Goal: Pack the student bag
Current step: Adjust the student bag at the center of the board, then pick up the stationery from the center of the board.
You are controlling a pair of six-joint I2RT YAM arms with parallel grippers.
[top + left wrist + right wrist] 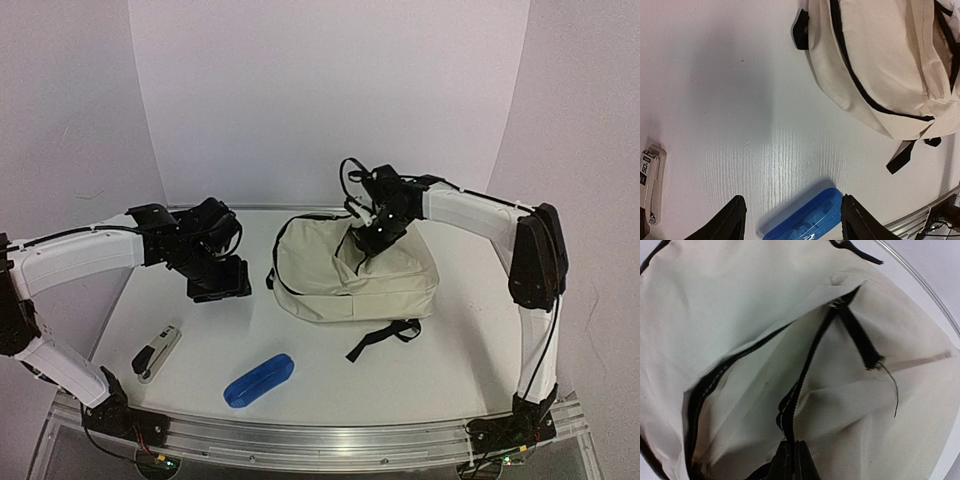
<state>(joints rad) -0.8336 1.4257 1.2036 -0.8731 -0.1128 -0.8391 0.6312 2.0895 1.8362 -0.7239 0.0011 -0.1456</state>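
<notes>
from the left wrist, only a sliver of the stapler [651, 175] at the left edge, lettering too blurred to read. pencil case [807, 220] cut by the bottom edge. student bag [880, 60] cropped at top and right. from the right wrist, bag fabric running past every edge, just the dark tips of the right gripper [790, 462] showing, pinched on the zipper edge. from above, jaws of the left gripper [222, 283] hidden under its own housing.
</notes>
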